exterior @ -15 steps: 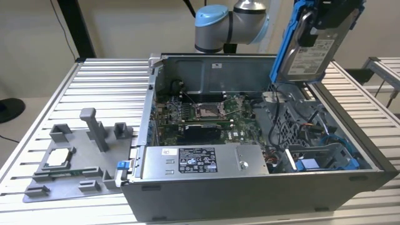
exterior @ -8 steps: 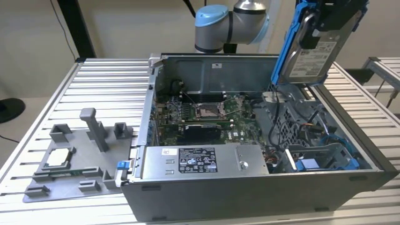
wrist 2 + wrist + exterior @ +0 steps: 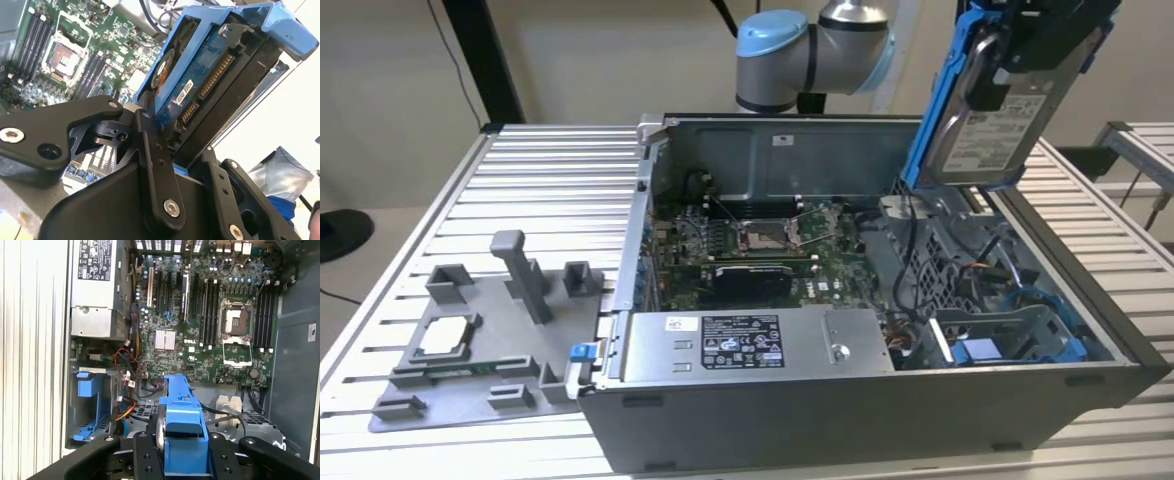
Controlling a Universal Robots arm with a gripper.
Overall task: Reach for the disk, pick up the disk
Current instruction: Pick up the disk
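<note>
The disk [image 3: 994, 125] in its blue bracket [image 3: 942, 95] hangs upright in the air above the open computer case [image 3: 854, 400], over the drive bays at the exterior view's right. If the grip slips, it could drop onto the drive bays below. The gripper [image 3: 182, 450] is closed on the disk's upper end, its 2 fingers [image 3: 160, 170] pinching the bracket.

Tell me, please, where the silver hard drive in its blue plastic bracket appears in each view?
Exterior view: silver hard drive hangs from the gripper, above the open case.
Second wrist view: drive clamped, circuit side showing.
First wrist view: its blue bracket edge between the fingers.
Shared landmark: processor socket.
</note>
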